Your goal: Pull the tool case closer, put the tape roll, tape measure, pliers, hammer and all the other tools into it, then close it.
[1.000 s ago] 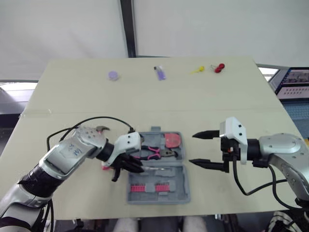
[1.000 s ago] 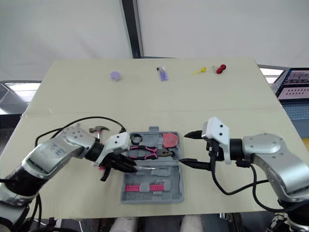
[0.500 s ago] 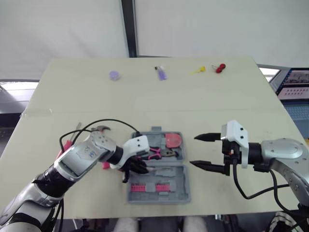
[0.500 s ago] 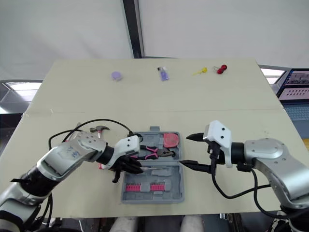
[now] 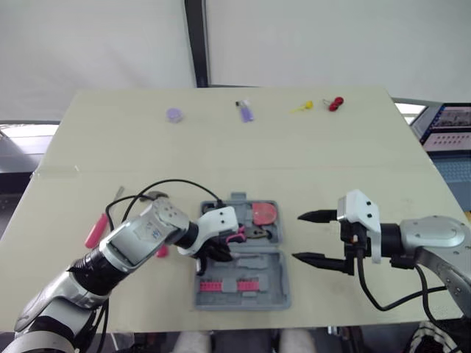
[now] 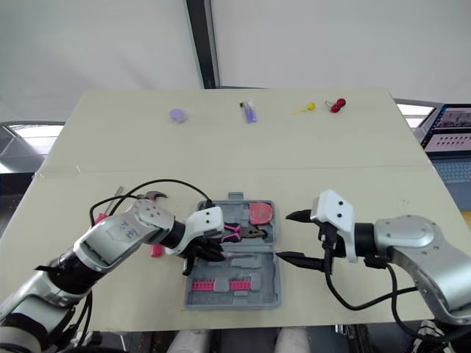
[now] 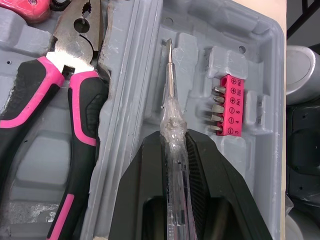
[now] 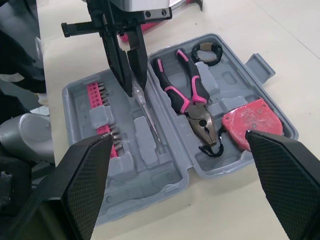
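The grey tool case (image 5: 250, 294) lies open near the table's front edge. Its far half holds pink-handled pliers (image 8: 192, 97), a red tape measure (image 8: 247, 120) and a black tape roll (image 8: 206, 51). Pink bit holders (image 7: 227, 107) sit in the near half. My left gripper (image 5: 218, 254) is shut on a clear-handled screwdriver (image 7: 170, 95), whose tip points along a groove in the near half. My right gripper (image 5: 298, 237) hangs open just right of the case, holding nothing. A hammer (image 6: 151, 196) and a pink-handled tool (image 5: 96, 229) lie on the table left of the case.
Along the far edge of the table lie a purple disc (image 5: 173, 114), a small purple item (image 5: 244, 111), a yellow piece (image 5: 300, 107) and a red piece (image 5: 335, 103). A screen (image 5: 449, 125) stands beyond the table's right side.
My left gripper has moved right over the case with the screwdriver in it, uncovering the pink-handled tool on the table. The right gripper has drifted slightly right and nearer.
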`<state>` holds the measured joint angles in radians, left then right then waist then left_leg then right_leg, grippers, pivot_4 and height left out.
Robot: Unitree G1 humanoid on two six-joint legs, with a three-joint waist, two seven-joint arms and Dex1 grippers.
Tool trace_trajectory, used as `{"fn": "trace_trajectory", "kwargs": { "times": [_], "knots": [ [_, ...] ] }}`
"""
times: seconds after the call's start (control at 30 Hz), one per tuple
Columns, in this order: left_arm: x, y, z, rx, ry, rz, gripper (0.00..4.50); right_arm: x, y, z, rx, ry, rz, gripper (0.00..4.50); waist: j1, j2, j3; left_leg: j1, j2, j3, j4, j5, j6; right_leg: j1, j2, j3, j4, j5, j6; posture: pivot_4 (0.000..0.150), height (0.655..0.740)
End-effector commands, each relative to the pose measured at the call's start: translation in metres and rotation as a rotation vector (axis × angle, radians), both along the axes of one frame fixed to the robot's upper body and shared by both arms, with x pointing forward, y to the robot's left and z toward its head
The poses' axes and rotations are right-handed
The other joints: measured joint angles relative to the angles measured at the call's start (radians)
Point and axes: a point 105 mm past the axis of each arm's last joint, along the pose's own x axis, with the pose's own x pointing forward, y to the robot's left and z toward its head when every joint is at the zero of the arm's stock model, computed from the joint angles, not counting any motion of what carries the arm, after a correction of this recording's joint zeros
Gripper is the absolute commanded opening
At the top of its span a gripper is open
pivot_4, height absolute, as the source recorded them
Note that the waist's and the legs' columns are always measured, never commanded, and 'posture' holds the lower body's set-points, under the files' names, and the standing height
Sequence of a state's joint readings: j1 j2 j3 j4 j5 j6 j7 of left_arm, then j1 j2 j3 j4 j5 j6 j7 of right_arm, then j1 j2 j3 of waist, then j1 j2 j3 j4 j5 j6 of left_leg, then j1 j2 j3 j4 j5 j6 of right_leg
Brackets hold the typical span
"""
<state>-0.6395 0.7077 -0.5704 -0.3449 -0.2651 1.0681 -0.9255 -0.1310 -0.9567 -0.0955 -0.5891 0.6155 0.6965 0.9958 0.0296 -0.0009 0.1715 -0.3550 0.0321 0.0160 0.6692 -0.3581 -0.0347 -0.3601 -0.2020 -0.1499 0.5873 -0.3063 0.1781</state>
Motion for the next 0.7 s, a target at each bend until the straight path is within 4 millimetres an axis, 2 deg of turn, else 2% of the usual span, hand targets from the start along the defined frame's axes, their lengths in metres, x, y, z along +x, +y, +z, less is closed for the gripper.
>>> {"fn": "trace_trajectory", "kwargs": {
  "times": [0.03, 0.7],
  "knots": [
    [-0.0014, -0.0006, 0.0015, 0.009, -0.022, -0.015, 0.08, -0.0018, -0.0015, 0.0109, 0.0, -0.045, 0.014, 4.5, 0.0, 0.0, 0.0, 0.0, 0.0, 0.0, 0.0, 0.0, 0.0, 0.0, 0.0, 0.0, 0.0, 0.0, 0.0, 0.15, 0.74],
    [0.0033, -0.0091, -0.0019, 0.03, -0.062, -0.055, 0.08, -0.0066, -0.0074, 0.0072, -0.026, -0.024, 0.009, 4.5, 0.007, 0.0, 0.0, 0.0, 0.0, 0.0, 0.002, 0.0, 0.0, 0.0, 0.0, 0.0, 0.001, 0.0, 0.0, 0.15, 0.74]
  ]
}}
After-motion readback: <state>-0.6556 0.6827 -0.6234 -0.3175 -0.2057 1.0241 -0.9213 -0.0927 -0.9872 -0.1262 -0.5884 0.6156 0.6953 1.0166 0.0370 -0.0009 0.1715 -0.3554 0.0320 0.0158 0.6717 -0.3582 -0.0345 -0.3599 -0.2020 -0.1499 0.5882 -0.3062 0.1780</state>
